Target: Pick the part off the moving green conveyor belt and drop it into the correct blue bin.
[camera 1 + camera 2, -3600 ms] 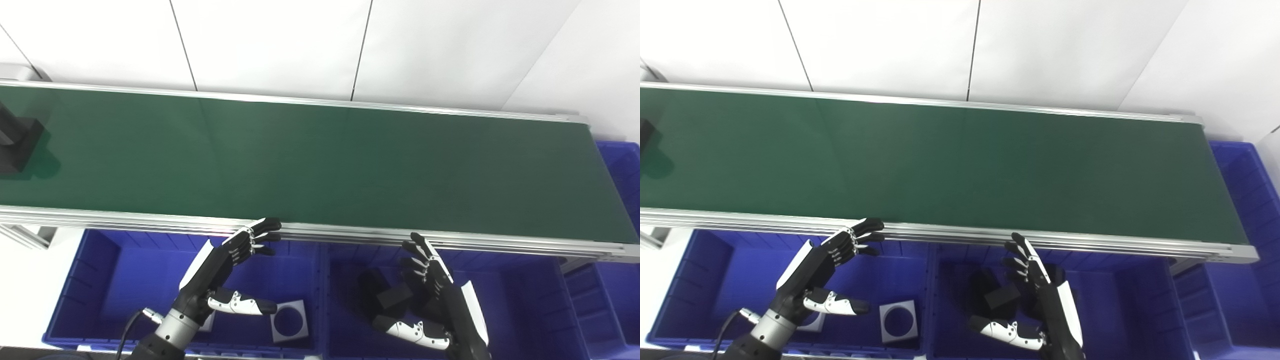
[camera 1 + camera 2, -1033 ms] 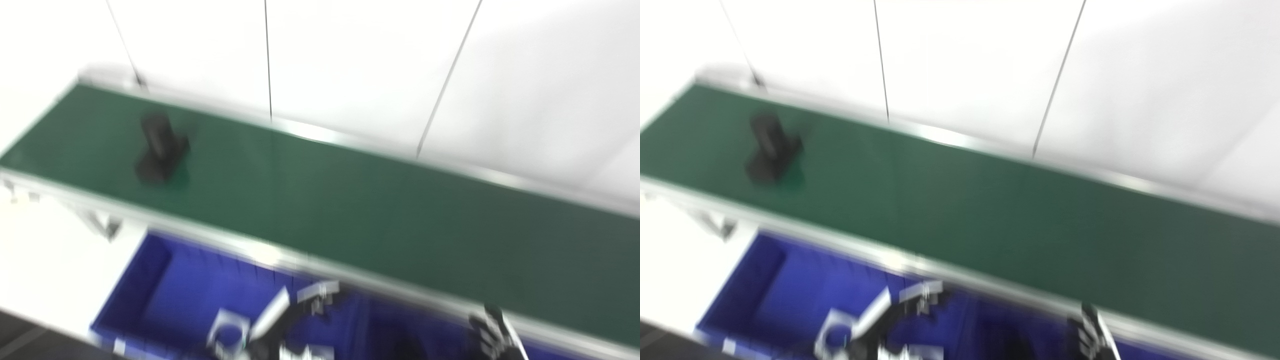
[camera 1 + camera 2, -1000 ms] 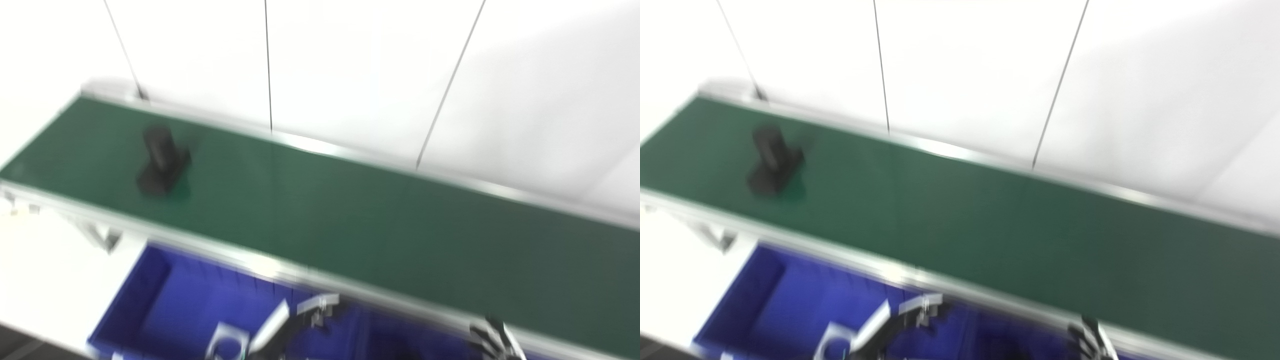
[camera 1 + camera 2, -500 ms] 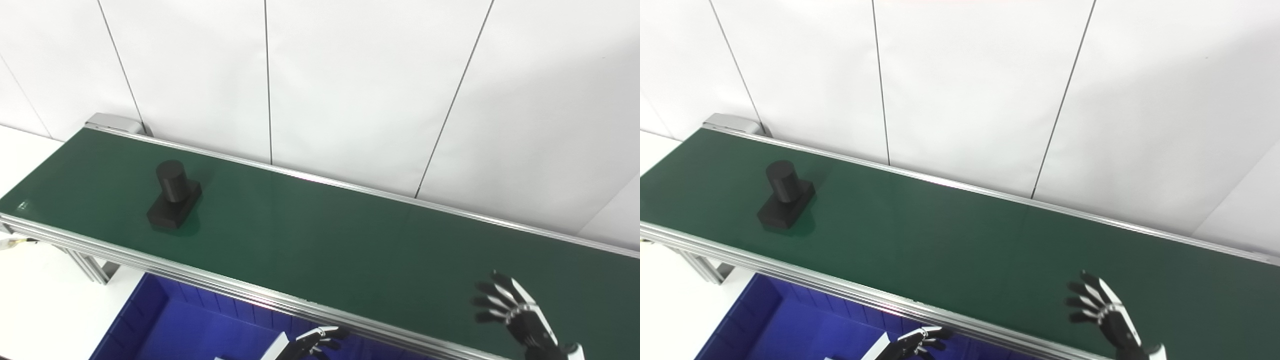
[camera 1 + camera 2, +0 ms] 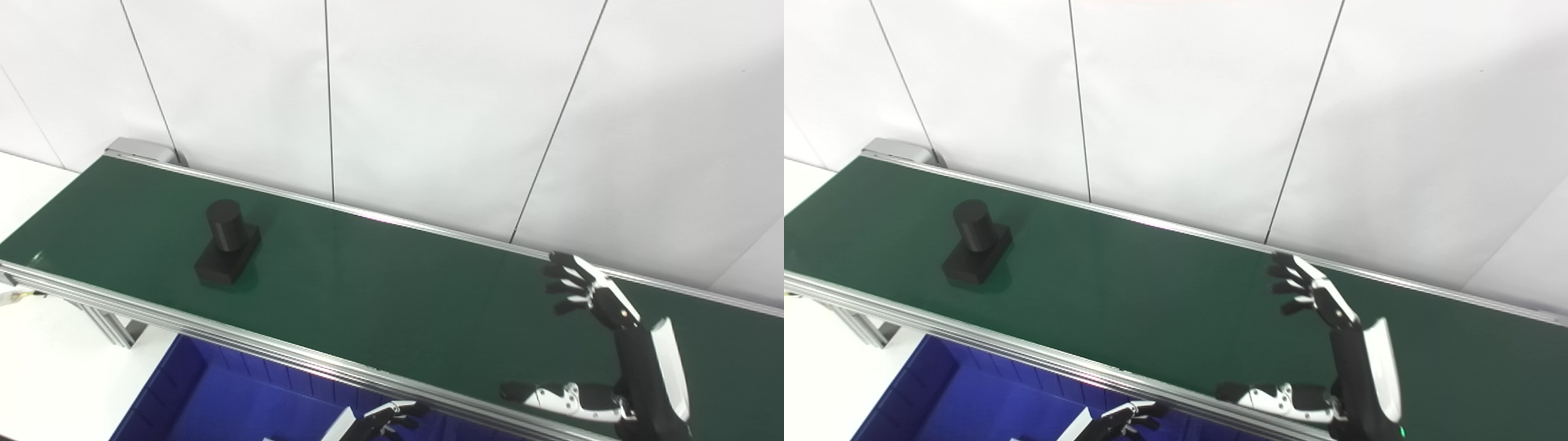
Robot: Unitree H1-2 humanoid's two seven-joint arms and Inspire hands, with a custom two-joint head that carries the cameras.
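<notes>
A black part (image 5: pixel 227 249), an upright cylinder on an oblong base, rides on the green conveyor belt (image 5: pixel 392 294) near its left end. My right hand (image 5: pixel 612 343) is raised over the belt's right portion, far to the right of the part, open with fingers spread and thumb stretched left, holding nothing. Only the fingertips of my left hand (image 5: pixel 383 421) show at the bottom edge, below the belt's near rail, over a blue bin (image 5: pixel 245 404); they look loosely apart and hold nothing.
The belt has aluminium rails (image 5: pixel 245 343) along both long sides, and white wall panels (image 5: pixel 429 104) rise behind it. A white table surface (image 5: pixel 43 373) lies at the lower left. The blue bin sits below the near rail.
The part has ridden a little to the right on the belt. My right hand has risen and reached farther over the belt. The view tilted up and swung left since 3.6 s ago.
</notes>
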